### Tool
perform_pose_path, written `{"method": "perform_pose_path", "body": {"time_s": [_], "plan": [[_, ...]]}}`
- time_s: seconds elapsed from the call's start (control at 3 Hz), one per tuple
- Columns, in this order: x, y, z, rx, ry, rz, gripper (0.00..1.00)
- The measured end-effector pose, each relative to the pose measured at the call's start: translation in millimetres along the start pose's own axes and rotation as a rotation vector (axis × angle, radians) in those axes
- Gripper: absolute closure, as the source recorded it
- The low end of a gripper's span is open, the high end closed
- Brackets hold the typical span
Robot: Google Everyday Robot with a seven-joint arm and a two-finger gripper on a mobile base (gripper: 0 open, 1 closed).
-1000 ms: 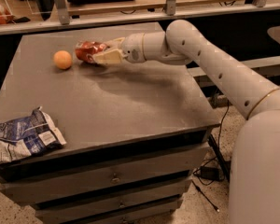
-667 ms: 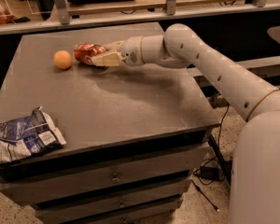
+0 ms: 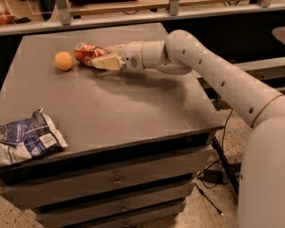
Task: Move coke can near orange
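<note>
Tool sits low over far-left part of worktop, pointing left, w/ cream fingers opening around the coke can: one finger along the can's near side, the other along its far side. Can is tipped on its side, red body w/ white lettering, long axis roughly left-right; cannot tell if it touches the worktop or hangs just above it. Orange is just left of the can, near but apart, a narrow strip of grey surface showing between them; fruit rests on worktop, round, pale orange. White arm runs from the tool's wrist back to the right, elbow raised over the worktop's right edge, then drops to the robot's body at lower right; its shadow lies on the surface under the forearm. Blue-and-white chip bag, crumpled, lies at near-left corner, well apart from can and orange, partly overhanging the left edge. Below the worktop: stacked drawers w/ small pulls. Black cables on speckled floor to the right of the cabinet.
</note>
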State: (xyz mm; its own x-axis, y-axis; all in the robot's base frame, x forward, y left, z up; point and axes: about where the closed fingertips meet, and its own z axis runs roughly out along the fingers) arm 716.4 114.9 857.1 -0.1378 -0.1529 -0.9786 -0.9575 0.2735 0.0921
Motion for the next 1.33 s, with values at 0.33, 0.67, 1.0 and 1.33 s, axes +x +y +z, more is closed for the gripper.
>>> {"method": "perform_pose_path", "body": {"time_s": [0.33, 0.67, 1.0, 1.33], "plan": [[-1.1, 0.8, -1.5, 0.0, -0.001, -0.002, 0.0], [-5.8, 3.6, -2.0, -0.05, -0.015, -0.022, 0.0], [-18.2, -2.6, -27.5, -0.042, -0.029, -0.065, 0.0], [-35.2, -15.6, -70.8, 0.051, -0.019, -0.141, 0.0]]}}
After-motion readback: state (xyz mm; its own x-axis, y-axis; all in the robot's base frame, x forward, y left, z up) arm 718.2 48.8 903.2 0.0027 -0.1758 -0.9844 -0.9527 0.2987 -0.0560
